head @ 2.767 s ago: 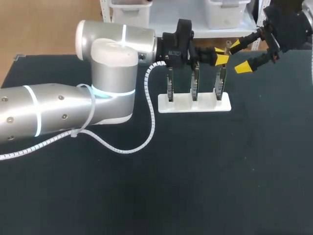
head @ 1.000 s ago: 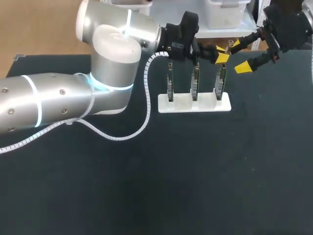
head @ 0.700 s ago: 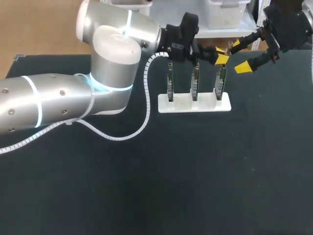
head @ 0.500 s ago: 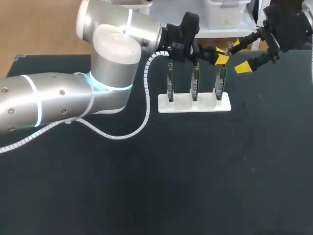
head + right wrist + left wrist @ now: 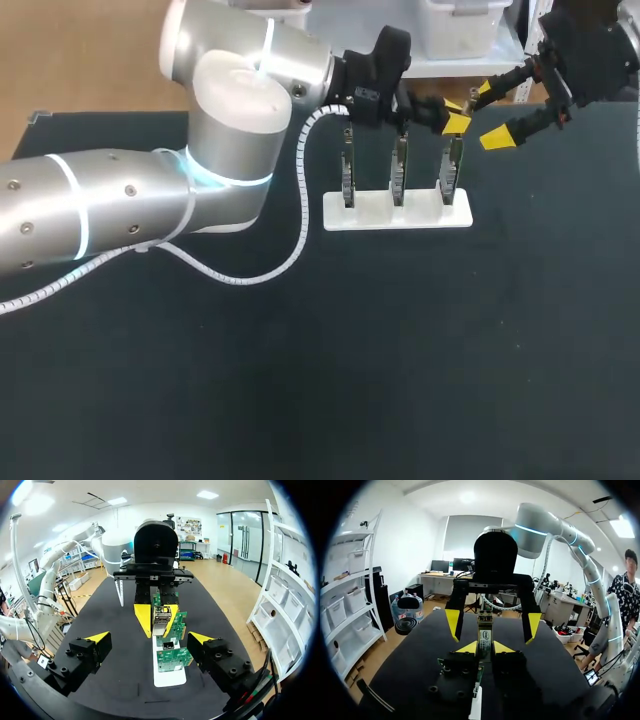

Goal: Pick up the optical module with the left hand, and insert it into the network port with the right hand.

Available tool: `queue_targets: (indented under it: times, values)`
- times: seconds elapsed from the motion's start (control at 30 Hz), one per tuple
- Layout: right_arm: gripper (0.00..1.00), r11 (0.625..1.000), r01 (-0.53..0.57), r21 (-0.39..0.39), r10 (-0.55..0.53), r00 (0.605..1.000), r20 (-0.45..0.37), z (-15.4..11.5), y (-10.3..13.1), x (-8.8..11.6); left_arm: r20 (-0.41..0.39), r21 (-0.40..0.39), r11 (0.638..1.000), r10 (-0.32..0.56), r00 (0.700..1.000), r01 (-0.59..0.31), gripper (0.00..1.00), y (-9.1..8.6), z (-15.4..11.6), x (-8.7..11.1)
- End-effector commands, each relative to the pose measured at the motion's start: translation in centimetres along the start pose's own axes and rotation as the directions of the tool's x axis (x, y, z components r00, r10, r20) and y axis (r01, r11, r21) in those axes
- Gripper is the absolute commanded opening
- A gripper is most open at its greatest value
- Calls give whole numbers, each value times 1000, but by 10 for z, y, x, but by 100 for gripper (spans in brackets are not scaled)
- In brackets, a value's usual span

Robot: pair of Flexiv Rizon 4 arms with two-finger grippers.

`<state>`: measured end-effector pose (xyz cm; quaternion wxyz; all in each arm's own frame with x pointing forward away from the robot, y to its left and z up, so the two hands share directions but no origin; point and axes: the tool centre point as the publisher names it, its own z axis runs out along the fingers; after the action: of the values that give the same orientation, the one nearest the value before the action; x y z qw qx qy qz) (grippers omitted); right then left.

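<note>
Handover step: small silver optical module (image 5: 485, 630) gripped by the left fingers (image 5: 466, 648); the spread right fingers (image 5: 497, 139) should probably be closed on it next.

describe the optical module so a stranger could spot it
Find the white rectangular stand at the far side of the black table. Over its right end the left gripper pinches the small silver optical module; unlike the three upright green circuit boards there, it is held in the air.
</note>
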<state>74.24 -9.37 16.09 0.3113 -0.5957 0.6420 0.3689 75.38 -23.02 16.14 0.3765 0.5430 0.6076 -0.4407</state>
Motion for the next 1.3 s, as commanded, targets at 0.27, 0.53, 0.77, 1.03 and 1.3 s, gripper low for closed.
queue_targets:
  times: [0.27, 0.53, 0.77, 1.03, 1.3]
  values:
    - [100, 1000, 1, 4, -1, 1000, 0, 0, 2, 0, -5, 12, 1000, 9, 1000, -9, 0, 5, 6, -3]
    - [100, 1000, 1, 4, -1, 1000, 0, 0, 2, 0, -13, 9, 1000, -3, 1000, 3, 0, 3, 2, 2]
    - [100, 1000, 1, 4, -1, 1000, 0, 0, 2, 0, -13, 5, 1000, -6, 1000, 6, 0, 3, 1, 3]
    - [100, 1000, 1, 4, -1, 1000, 0, 0, 2, 0, -15, 11, 1000, -4, 1000, 5, 0, 3, 1, 3]
    - [100, 1000, 3, 16, -3, 1000, -14, -5, 1, 3, -15, 11, 1000, -4, 1000, 5, 0, 3, 1, 3]
